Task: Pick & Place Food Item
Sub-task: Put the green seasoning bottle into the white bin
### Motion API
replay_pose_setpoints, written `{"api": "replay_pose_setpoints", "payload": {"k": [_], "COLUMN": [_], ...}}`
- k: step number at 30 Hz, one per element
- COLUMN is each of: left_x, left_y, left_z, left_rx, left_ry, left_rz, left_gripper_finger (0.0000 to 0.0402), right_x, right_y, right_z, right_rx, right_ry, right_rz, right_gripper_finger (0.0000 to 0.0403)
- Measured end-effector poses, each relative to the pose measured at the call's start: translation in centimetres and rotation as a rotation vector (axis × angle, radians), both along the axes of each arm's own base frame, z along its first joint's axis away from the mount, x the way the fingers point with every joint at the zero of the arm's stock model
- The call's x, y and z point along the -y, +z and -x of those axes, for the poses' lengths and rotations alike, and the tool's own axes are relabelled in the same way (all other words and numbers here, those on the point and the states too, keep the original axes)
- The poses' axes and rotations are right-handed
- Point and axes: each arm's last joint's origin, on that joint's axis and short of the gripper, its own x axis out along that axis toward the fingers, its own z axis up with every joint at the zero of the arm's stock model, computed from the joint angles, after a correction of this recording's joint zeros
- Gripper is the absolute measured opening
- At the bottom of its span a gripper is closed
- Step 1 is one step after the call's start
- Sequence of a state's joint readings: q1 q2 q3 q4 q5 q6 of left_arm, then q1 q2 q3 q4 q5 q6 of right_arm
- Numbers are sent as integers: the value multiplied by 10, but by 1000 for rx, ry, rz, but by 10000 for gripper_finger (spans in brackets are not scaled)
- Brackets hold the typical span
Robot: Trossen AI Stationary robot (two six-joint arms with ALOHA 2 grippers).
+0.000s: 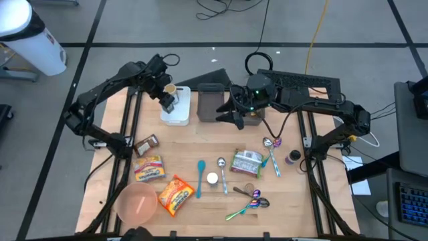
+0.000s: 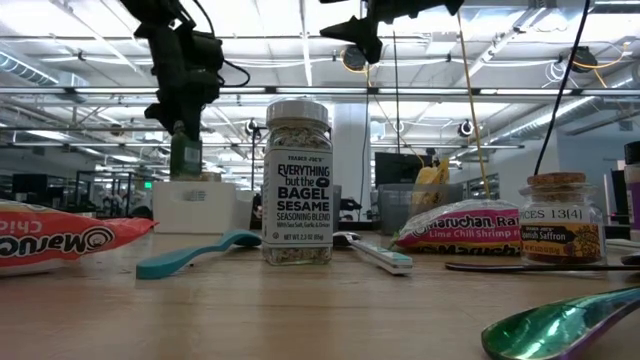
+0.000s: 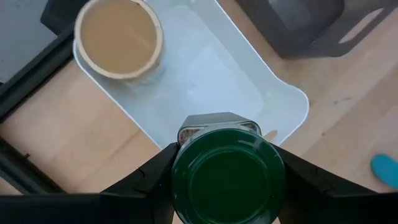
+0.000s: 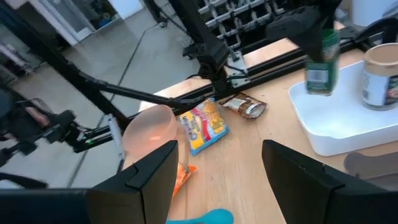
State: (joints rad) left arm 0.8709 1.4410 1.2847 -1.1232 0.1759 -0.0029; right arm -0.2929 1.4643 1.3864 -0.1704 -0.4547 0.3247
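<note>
Where wrist cam looks: green-lidded jar point(image 3: 227, 177).

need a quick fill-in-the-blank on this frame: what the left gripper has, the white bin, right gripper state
1. The left gripper is shut on a jar with a ____ lid.
2. That jar hangs above the ____ bin, not yet set down.
3. Already standing in that bin is a jar with a ____ lid.
4. The right gripper, over the dark bin, is open and holds ____.

Missing words: green; white; tan; nothing
</note>
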Motion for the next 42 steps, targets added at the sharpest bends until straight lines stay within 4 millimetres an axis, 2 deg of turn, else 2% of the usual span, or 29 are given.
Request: {"api": "replay_pose_setpoints", "payload": {"k": [8,15,18,26,31,42], "left_x": [4,-1,-10,-44,-63,-87], "left_y": [4,31,45,48,46,39], "left_z": [-16,-34,-43,-71,-88,-78], "left_rx": [54,95,96,-144,-133,-84], "left_ry": [-134,-355,-431,-601,-631,-596], "left_rz": [-91,-270,-326,-256,-233,-191], "left_gripper_finger": [207,207,207,207,207,207], "right_x": [0,0,0,0,0,0], "right_y": [0,0,0,0,-3,-7], "right_z": [0,0,0,0,1,2], "right_rx": [0,3,3,1,-26,-65], "right_ry": [-7,-2,-2,-2,0,11], "right_rz": [7,25,25,24,20,35], "right_gripper_finger": [226,226,226,226,226,226]}}
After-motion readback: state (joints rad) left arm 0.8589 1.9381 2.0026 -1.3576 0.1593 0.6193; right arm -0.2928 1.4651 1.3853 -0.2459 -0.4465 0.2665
